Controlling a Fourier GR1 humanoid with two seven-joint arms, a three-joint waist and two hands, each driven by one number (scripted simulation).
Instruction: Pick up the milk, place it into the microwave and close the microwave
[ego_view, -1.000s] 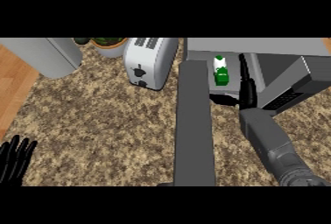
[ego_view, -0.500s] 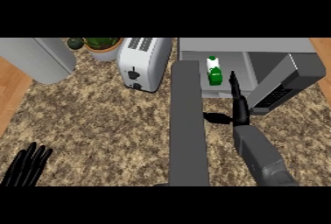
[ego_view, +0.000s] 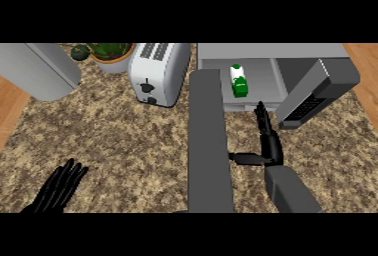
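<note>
The milk (ego_view: 238, 80), a white carton with a green label, stands upright inside the open microwave (ego_view: 273, 51) at the back right. My right hand (ego_view: 267, 137) is in front of the microwave's opening, a little short of the carton and not touching it. Its fingers are straight and point toward the cavity, and the thumb sticks out to the left. The microwave's grey door (ego_view: 210, 145) stands wide open, reaching from the oven toward me just left of my right forearm. My left hand (ego_view: 60, 187) rests open at the lower left, fingers up.
A white toaster (ego_view: 158, 72) stands left of the microwave. Behind it is a potted plant (ego_view: 109, 52). A grey appliance (ego_view: 40, 67) fills the back left corner. The microwave's dark control panel (ego_view: 314, 97) juts out to the right of my hand.
My right hand has drawn back from the milk toward me; the carton stays standing in the microwave. My left hand shows further up in the view.
</note>
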